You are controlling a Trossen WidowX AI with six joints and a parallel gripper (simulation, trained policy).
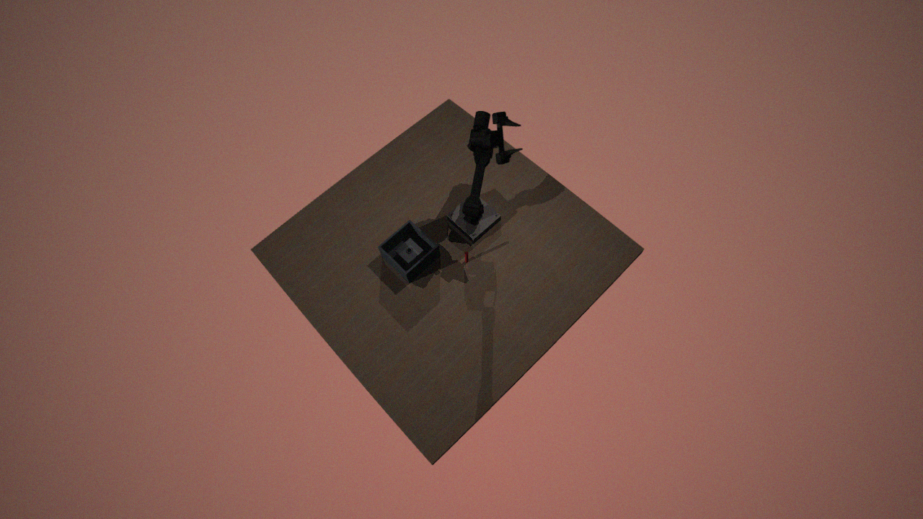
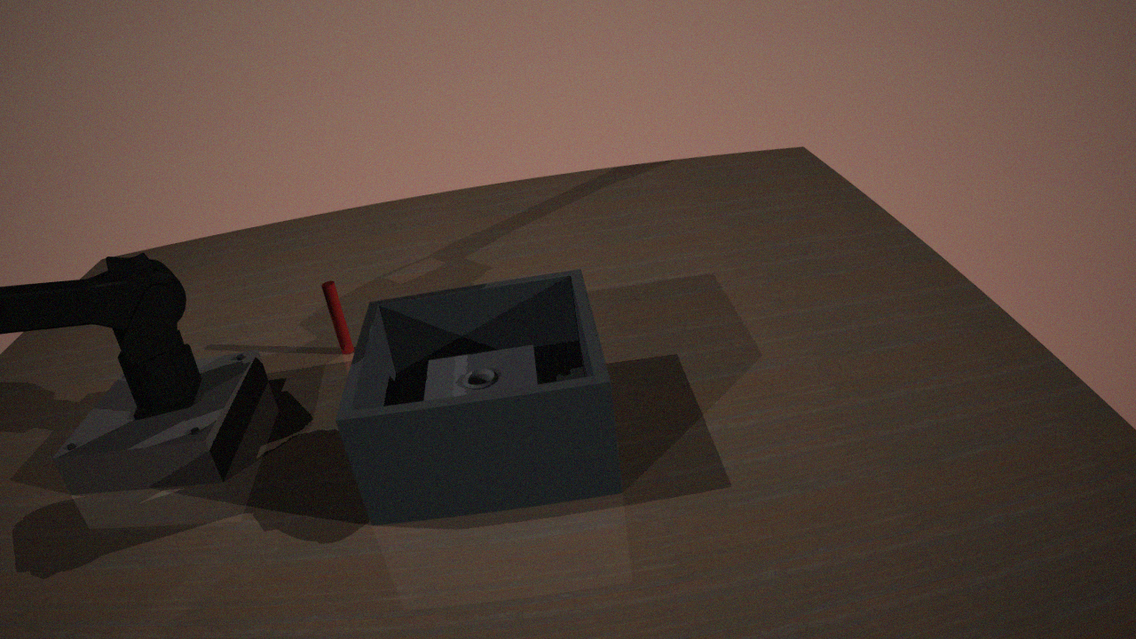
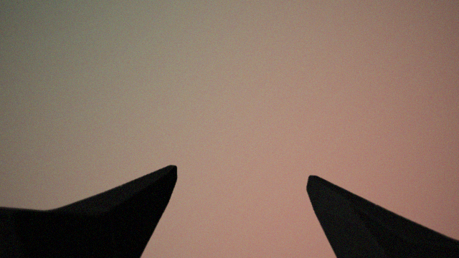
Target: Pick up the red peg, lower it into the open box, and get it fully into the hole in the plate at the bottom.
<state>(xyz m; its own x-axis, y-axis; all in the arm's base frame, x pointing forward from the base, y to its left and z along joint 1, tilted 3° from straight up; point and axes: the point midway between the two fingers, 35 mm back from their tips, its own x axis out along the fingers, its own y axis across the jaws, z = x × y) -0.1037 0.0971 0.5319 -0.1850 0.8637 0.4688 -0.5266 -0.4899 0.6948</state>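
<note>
Peg [image 1: 466, 257] [image 2: 337, 318] first: where is it?

It stands up on the table [image 1: 335, 309] [image 2: 857, 342], outside the box [image 1: 424, 267] [image 2: 485, 461]. Seen from the top, it is at about three o'clock from the box, and the arm's base [image 1: 492, 220] [image 2: 143, 472] is near it, just past twelve o'clock.

Does the gripper [image 1: 520, 137] [image 3: 242, 177] have it?

No. Its jaws are wide apart with nothing between them. It is up at one o'clock from the peg, well apart from it, and the wrist view shows only the two fingers and the pinkish backdrop.

What could go wrong?

The peg looks thin and tall. If a finger bumps it on the way down, it may tip over and roll. Then it would be hard to grab upright.

What's in the way?

The box has high walls all around. If the arm brings the peg over too low, the peg could hit the wall and twist in the grip. The fingers could bump the walls inside, too.

And the hole?

It's in the pale plate [image 1: 414, 244] [image 2: 445, 380] at the bottom, with a little ring [image 1: 408, 250] [image 2: 467, 381] around it. If the peg goes down leaning, it might catch on that ring and not go all the way in. It's dark in there, so the hole could be hard to see.
</note>
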